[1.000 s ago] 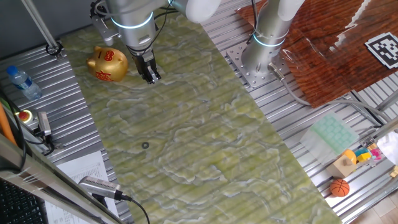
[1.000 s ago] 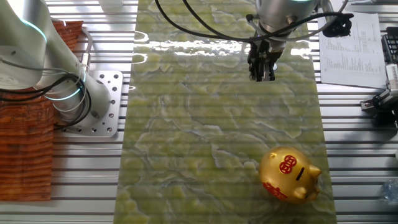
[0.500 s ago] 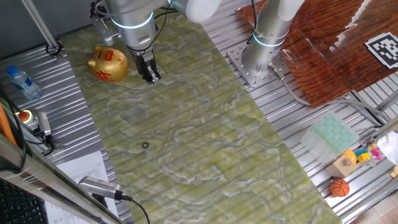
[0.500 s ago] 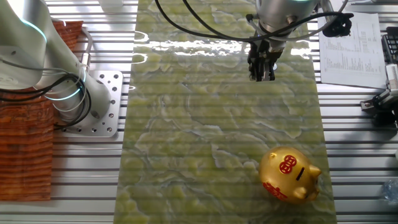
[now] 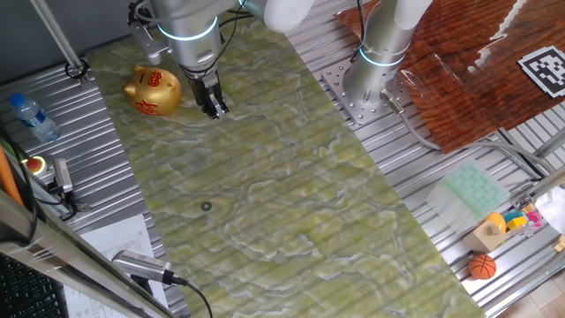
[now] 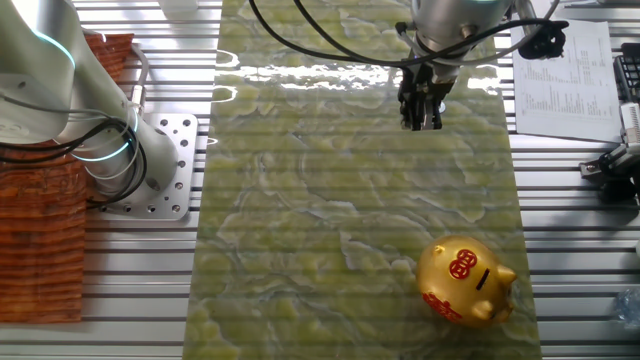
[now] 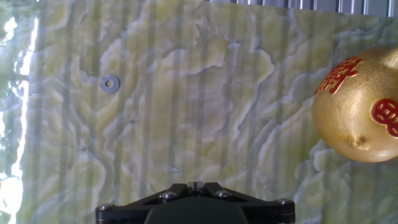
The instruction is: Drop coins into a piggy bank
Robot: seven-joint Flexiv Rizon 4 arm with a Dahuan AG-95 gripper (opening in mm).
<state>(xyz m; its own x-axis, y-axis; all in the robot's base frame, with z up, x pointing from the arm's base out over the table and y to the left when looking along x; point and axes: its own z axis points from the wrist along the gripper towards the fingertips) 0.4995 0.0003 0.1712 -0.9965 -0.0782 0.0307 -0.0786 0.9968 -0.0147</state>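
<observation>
Hand view shows the situation best: the coin (image 7: 110, 83) lies flat on the green marbled mat (image 7: 186, 124), well apart from the gold piggy bank (image 7: 360, 112), which sits at the opposite side of the picture. It looks like a washer, with a hole in the middle.

In one fixed view the gripper (image 5: 213, 108) hangs just beside the piggy bank (image 5: 153, 89), while the coin (image 5: 206, 207) is well away from the pig, further down the mat. In the other fixed view the gripper (image 6: 420, 118) is well apart from the piggy bank (image 6: 466, 281), and I can't find the coin there at all.

The fingers look drawn close together with nothing between them, as far as I can tell. They're small and dark in both fixed views, so I wouldn't swear to it.

My read is that the job hasn't really started and picking up the coin comes first. The arm needs to travel away from the pig until the coin sits centred in the hand view, spread the fingers a bit and come straight down. A thin flat disc on a mat is a pain to pinch, so the tips probably have to touch the surface and close slowly, or it'll just skid away.
</observation>
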